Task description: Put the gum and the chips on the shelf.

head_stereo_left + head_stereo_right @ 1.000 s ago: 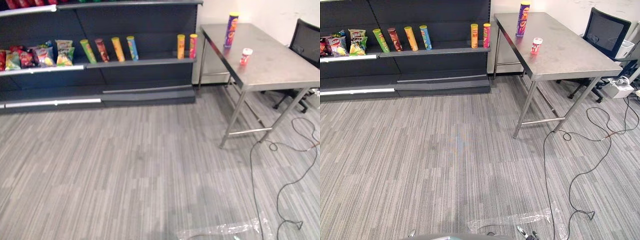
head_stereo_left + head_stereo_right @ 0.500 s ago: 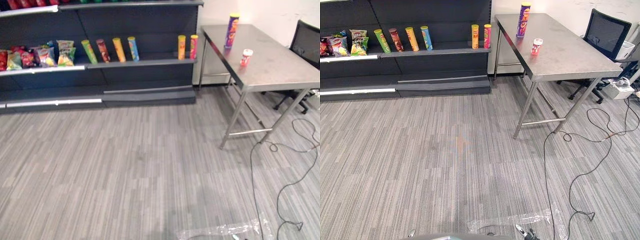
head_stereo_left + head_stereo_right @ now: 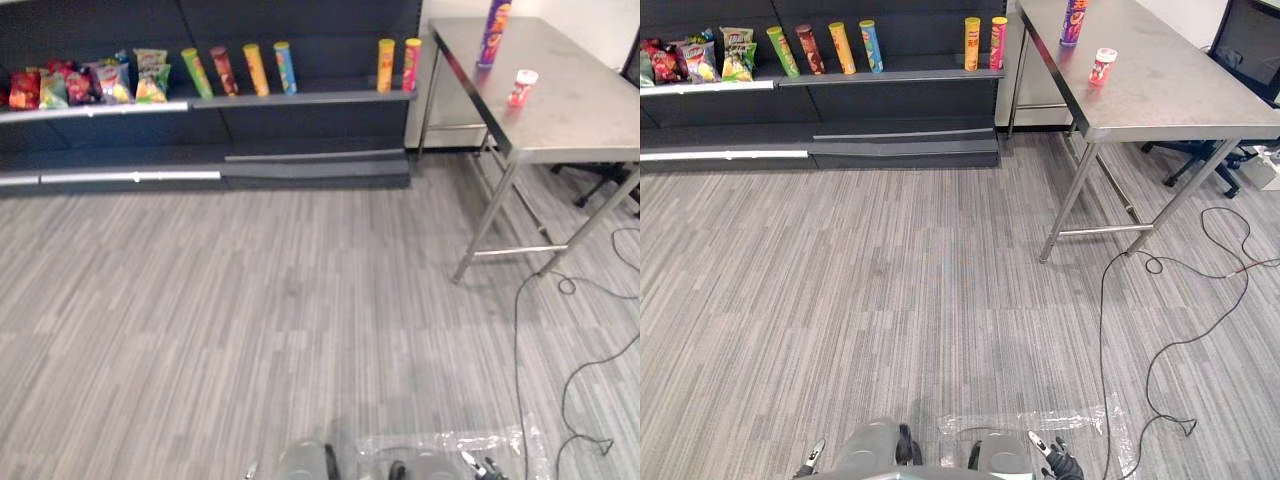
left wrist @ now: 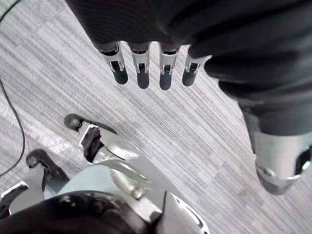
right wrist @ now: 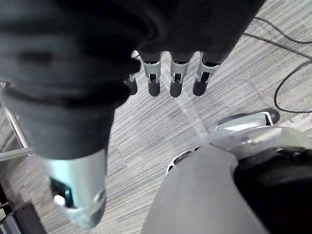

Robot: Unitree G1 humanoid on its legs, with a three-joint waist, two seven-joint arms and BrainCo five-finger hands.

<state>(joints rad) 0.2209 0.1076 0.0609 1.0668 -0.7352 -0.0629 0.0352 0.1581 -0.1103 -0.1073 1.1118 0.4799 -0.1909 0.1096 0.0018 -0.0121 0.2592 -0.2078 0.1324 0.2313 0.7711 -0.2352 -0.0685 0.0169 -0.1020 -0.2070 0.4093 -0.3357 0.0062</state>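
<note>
The gum, a small red and white tub (image 3: 521,87), stands on the steel table (image 3: 590,125) at the far right. A tall purple chips tube (image 3: 494,22) stands behind it near the table's back edge. The dark shelf (image 3: 300,98) runs along the far wall, left of the table. My left hand (image 4: 142,73) hangs over the carpet with straight fingers and holds nothing. My right hand (image 5: 176,80) hangs the same way, empty. Both hands are low at my sides, far from the table.
Several upright chips tubes (image 3: 250,70) line the shelf board, two more (image 3: 398,64) at its right end. Snack bags (image 3: 85,82) fill its left part. A black office chair (image 3: 1250,45) stands behind the table. A clear plastic patch (image 3: 1040,425) lies on the grey carpet.
The whole picture has shifted: the camera now looks further down and sits closer to the shelf and table. The gum, the chips and the shelf goods have not moved.
</note>
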